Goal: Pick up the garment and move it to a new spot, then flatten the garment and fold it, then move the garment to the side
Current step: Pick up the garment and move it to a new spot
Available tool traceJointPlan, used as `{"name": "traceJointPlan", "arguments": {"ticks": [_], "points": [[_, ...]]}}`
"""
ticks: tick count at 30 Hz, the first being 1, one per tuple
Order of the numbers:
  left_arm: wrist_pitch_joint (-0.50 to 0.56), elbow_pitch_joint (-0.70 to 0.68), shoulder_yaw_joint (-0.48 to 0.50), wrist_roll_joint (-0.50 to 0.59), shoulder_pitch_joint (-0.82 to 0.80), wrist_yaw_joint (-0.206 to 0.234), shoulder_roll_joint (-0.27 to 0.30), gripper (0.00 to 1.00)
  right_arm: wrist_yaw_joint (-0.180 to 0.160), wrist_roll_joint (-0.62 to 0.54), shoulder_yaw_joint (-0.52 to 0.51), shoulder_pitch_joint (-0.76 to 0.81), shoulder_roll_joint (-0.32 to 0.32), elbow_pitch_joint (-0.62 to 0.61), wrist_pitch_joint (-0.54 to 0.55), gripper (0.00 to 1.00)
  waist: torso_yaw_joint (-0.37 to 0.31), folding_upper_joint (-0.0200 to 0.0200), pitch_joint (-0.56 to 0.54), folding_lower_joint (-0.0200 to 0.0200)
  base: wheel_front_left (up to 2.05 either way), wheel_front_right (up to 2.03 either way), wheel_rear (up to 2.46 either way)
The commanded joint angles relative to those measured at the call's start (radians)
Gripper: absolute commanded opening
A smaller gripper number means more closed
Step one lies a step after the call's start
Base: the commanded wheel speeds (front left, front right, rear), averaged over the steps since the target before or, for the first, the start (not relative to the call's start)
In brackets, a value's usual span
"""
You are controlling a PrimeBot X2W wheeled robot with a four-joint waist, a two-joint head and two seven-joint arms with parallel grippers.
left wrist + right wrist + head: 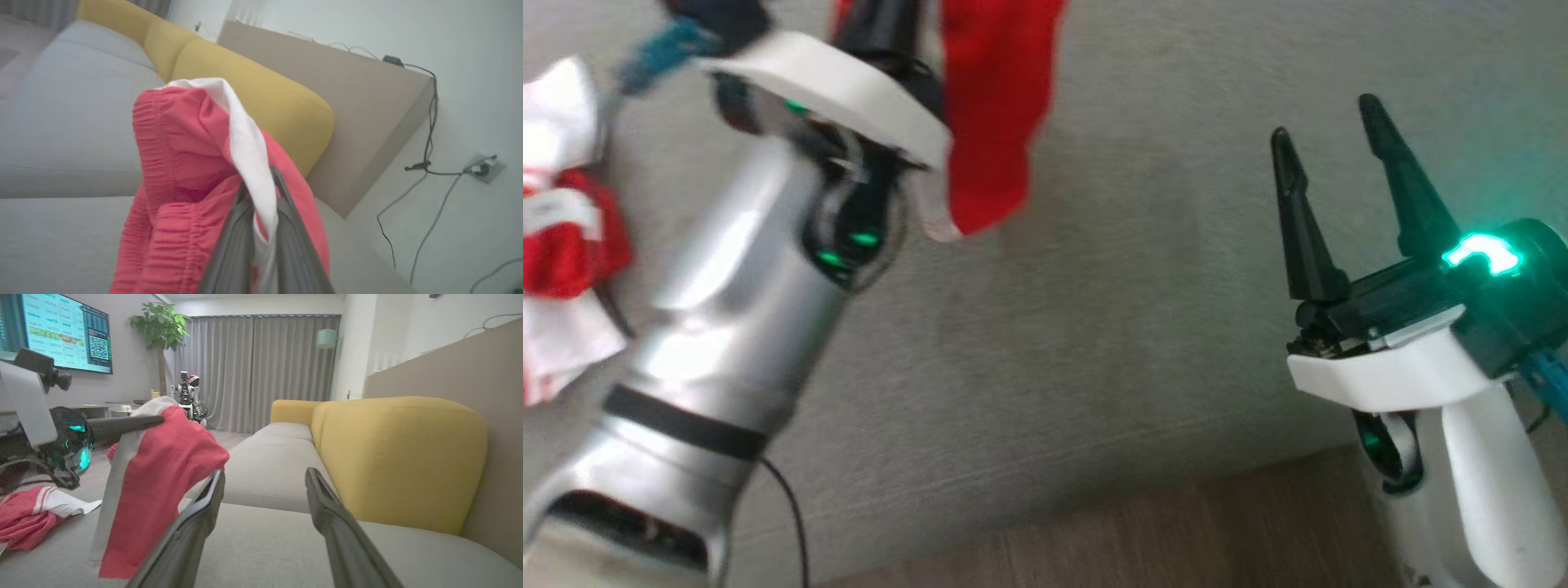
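Observation:
The garment (996, 122) is red with a white band and hangs in the air above the grey sofa seat (1094, 343). My left gripper (263, 183) is shut on the garment (179, 155), its dark fingers pinching the white band while the gathered red cloth bunches around them. In the right wrist view the garment (163, 477) droops from the left gripper (157, 419) just left of my right gripper (263, 477). The right gripper (1327, 122) stands open with nothing between its fingers, to the right of the cloth.
More red and white cloth (564, 245) lies crumpled on the seat at the left. Yellow back cushions (396, 457) and a beige panel (367, 122) border the sofa. Wooden floor (1176, 531) shows at the seat's front edge. Cables (429, 163) run along the wall.

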Motion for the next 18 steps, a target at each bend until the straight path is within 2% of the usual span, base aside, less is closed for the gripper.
{"name": "traceJointPlan", "arguments": {"ticks": [1, 7, 13, 14, 15, 18], "points": [[-0.016, -0.010, 0.015, 0.030, -0.032, 0.013, -0.002, 0.00, 0.000, 0.013, 0.012, -0.014, 0.013, -0.046, -0.006, 1.00, -0.071, -0.0001, 0.037, 0.0001, 0.00, 0.00, 0.00], [-0.036, 0.080, -0.026, 0.101, 0.019, 0.057, -0.092, 0.00, 0.000, 0.036, -0.025, -0.015, 0.013, -0.071, -0.006, 1.00, -0.131, -0.0001, 0.090, 0.0001, 0.00, 0.00, 0.00], [-0.040, 0.159, -0.037, 0.102, 0.112, 0.052, -0.151, 0.00, 0.000, 0.046, -0.047, -0.019, 0.013, -0.079, -0.006, 1.00, -0.150, -0.0001, 0.122, 0.0001, 0.00, 0.00, 0.00], [-0.040, 0.161, -0.036, 0.098, 0.126, 0.044, -0.156, 0.33, 0.000, 0.046, -0.048, -0.019, 0.013, -0.078, -0.006, 1.00, -0.150, -0.0001, 0.123, 0.0001, 0.00, 0.00, 0.00], [-0.040, 0.161, -0.035, 0.103, 0.134, 0.040, -0.160, 1.00, 0.000, 0.046, -0.050, -0.019, 0.013, -0.076, -0.006, 1.00, -0.147, -0.0001, 0.121, 0.0001, 0.00, 0.00, 0.00], [-0.040, 0.129, -0.013, 0.144, 0.150, 0.036, -0.164, 1.00, 0.000, 0.045, -0.038, -0.015, 0.013, -0.069, -0.006, 1.00, -0.129, -0.0001, 0.105, 0.0001, 0.00, 0.00, 0.00]]}}
